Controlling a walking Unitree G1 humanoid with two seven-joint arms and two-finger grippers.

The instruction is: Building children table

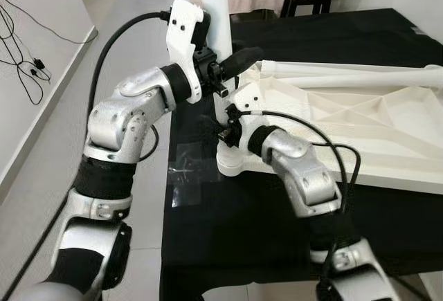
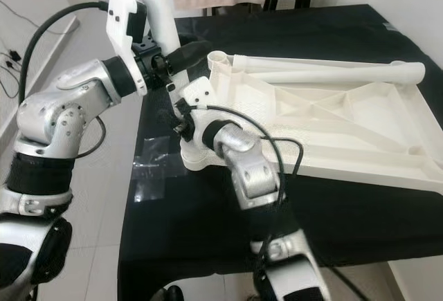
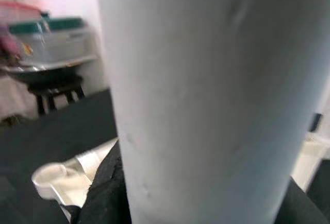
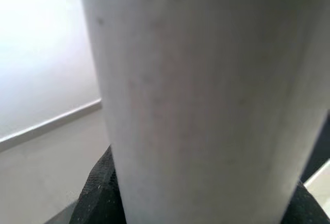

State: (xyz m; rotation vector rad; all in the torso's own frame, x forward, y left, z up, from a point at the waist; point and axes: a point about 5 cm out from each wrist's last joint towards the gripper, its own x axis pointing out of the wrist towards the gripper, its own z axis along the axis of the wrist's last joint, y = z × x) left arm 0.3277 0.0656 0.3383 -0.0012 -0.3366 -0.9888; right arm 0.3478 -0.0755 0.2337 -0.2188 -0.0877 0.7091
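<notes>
From the head we see both arms meeting at the near corner of a white tabletop (image 1: pixel 346 117), which lies upside down on a table (image 1: pixel 277 232) draped in black cloth. A white table leg (image 1: pixel 216 10) stands upright in that corner's socket (image 1: pixel 232 159). The left gripper (image 1: pixel 232 66) clasps the leg partway up, its black fingers (image 1: pixel 242 59) wrapped around it. The right gripper (image 1: pixel 225 131) sits lower, just above the socket, and we cannot tell whether its fingers are closed on the leg.

The wrist views add close detail: the left one shows the leg (image 3: pixel 206 100) very near (smooth, pale, slightly blurred) with a second socket (image 3: pixel 51 177) on the cloth and a dark stool (image 3: pixel 51 92) behind. The right wrist view shows the leg (image 4: pixel 201 100) against a white wall and pale floor.

The tabletop's underside is ribbed, and another leg (image 2: pixel 332 73) lies flat along its far edge. Grey floor tiles (image 1: pixel 55 128) and loose cables (image 1: pixel 28 66) lie to our left.
</notes>
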